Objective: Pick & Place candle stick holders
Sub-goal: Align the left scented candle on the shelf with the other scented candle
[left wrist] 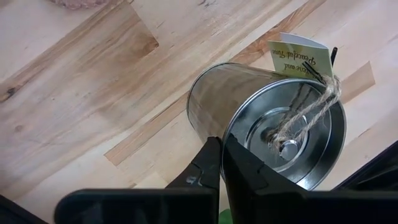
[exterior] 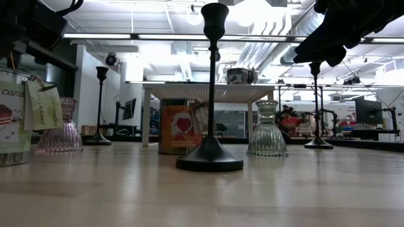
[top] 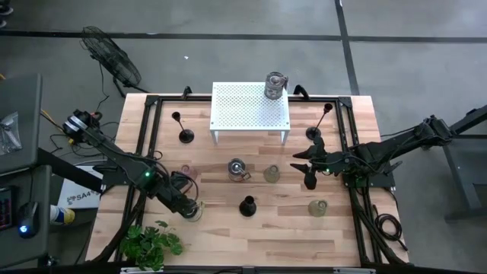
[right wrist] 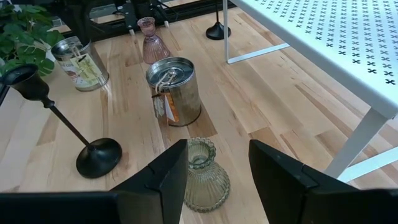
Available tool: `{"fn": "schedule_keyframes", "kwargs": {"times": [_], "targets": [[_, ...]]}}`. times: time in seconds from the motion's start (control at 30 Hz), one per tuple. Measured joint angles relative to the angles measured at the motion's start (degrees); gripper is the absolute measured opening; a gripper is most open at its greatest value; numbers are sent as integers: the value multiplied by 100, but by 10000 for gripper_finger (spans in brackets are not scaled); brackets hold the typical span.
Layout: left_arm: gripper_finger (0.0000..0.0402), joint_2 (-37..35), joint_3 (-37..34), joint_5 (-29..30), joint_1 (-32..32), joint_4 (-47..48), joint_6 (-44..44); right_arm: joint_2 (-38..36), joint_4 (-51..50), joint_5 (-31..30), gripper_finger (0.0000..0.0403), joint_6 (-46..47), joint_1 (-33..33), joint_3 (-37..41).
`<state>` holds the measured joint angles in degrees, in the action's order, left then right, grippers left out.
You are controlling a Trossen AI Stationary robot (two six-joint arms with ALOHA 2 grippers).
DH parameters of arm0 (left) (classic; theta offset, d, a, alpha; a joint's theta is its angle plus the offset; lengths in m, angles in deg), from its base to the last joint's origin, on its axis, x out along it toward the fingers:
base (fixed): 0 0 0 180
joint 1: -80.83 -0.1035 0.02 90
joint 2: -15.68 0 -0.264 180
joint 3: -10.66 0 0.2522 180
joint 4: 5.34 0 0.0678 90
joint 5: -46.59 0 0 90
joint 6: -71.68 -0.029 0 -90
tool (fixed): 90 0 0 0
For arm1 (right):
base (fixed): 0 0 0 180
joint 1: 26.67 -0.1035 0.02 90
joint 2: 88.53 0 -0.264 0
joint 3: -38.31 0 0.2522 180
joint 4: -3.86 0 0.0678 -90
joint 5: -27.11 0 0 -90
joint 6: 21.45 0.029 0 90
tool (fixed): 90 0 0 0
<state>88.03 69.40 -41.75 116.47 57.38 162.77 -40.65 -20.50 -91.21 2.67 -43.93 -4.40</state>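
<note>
My left gripper [top: 190, 207] is at the front left, next to the plant, shut on a metal tin [left wrist: 261, 124] with a twine-tied paper tag; the tin also shows in the low view [exterior: 12, 120]. My right gripper [top: 308, 167] is open, above the table at centre right. In the right wrist view its fingers [right wrist: 214, 180] stand on either side of a greenish ribbed glass holder [right wrist: 205, 177] without touching it. A slim black stick holder [top: 247, 205], a pink glass holder [top: 186, 173] and a second greenish glass holder [top: 318, 207] stand on their bases. My left gripper pinches the tin's top rim [left wrist: 225, 138]. One finger [left wrist: 202, 168] is on the outer wall and the other [left wrist: 245, 165] is inside the recessed top. The fingers come from almost straight above. I cannot tell whether the tin's bottom is on the table.
A white perforated stand [top: 251, 106] at the back centre carries a tin [top: 275, 85]. Another lidded tin [top: 237, 169] is mid-table. Black stick holders stand at the back left [top: 183, 129] and back right [top: 323, 122]. A plant [top: 148, 243] is at the front-left corner.
</note>
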Motion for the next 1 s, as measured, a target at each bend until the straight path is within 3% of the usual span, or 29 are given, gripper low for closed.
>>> {"fn": "schedule_keyframes", "kwargs": {"times": [0.47, 1.0], "targets": [[0, 25, 540, 332, 0, 439, -94, 0, -1, 0, 162, -23, 0, 0], [0, 14, 807, 672, -5, 248, -147, 2, -2, 0, 162, -46, 0, 0]]}}
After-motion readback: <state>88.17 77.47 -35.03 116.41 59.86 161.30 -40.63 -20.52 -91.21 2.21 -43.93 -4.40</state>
